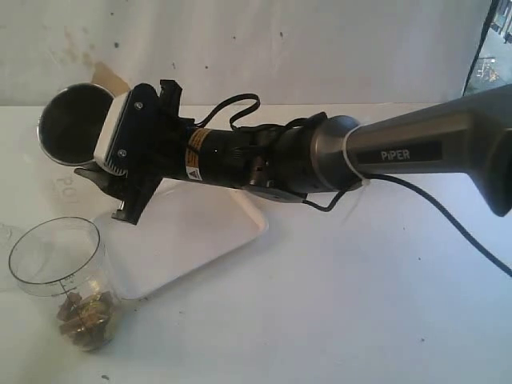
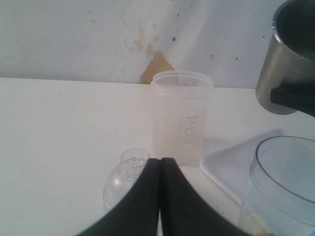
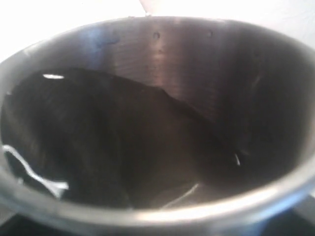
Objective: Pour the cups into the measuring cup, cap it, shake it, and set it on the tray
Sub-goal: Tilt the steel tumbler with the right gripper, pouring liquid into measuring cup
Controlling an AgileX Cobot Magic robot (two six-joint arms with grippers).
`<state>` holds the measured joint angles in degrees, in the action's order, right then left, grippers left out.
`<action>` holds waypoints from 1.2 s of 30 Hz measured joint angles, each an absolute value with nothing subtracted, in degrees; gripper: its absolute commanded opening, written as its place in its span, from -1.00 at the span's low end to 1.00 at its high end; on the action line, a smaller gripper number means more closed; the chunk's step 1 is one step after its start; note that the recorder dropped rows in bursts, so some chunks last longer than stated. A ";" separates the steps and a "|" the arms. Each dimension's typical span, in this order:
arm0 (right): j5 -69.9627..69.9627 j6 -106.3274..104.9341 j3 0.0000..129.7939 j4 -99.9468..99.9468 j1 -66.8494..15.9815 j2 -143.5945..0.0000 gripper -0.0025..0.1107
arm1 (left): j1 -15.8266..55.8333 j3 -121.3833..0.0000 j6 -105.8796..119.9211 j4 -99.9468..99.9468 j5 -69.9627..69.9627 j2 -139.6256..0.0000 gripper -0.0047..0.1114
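left end effector [image 2: 159,166] pinched shut, empty. clear graduated plastic measuring cup [image 1: 58,272] stands upright on white tabletop [image 1: 384,304] w/ brown bits [image 1: 86,316] inside, by corner of flat white tray [image 1: 228,232]. stainless-steel tumbler [image 1: 74,122], clamped in right end effector [image 1: 100,152], hangs tilted just beyond it in ext view. frosted plastic cup [image 2: 182,118] & clear dome lid [image 2: 125,174] sit aside, not in the way.

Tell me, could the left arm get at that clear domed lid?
Probably yes: the domed lid lies just ahead of the left gripper with nothing between them, though its jaws are shut and would need opening first.
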<state>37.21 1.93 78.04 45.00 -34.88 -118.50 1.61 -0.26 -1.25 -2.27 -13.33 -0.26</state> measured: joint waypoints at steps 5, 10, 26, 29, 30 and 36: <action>34.34 1.93 78.04 45.00 -36.19 -118.50 -0.96 | 1.61 -0.26 -1.25 -2.27 -13.33 -0.26 -0.92; 33.80 1.51 78.04 45.10 -37.21 -118.61 -0.96 | 1.61 -0.26 -1.25 -2.27 -13.33 -0.26 -0.92; 33.52 -5.49 78.04 45.10 -37.23 -118.61 -0.96 | 1.61 -0.26 -1.25 -2.27 -13.33 -0.26 -0.92; 33.52 -6.56 78.04 45.37 -37.23 -118.61 -0.96 | 1.61 -0.26 -1.25 -2.27 -13.33 -0.26 -0.92; 33.52 -6.81 78.04 45.85 -37.23 -118.61 -0.96 | 1.61 -0.26 -1.25 -2.27 -13.33 -0.26 -0.92; 33.63 -7.36 78.04 46.91 -37.23 -118.61 -0.96 | 1.61 -0.26 -1.25 -2.27 -13.33 -0.26 -0.92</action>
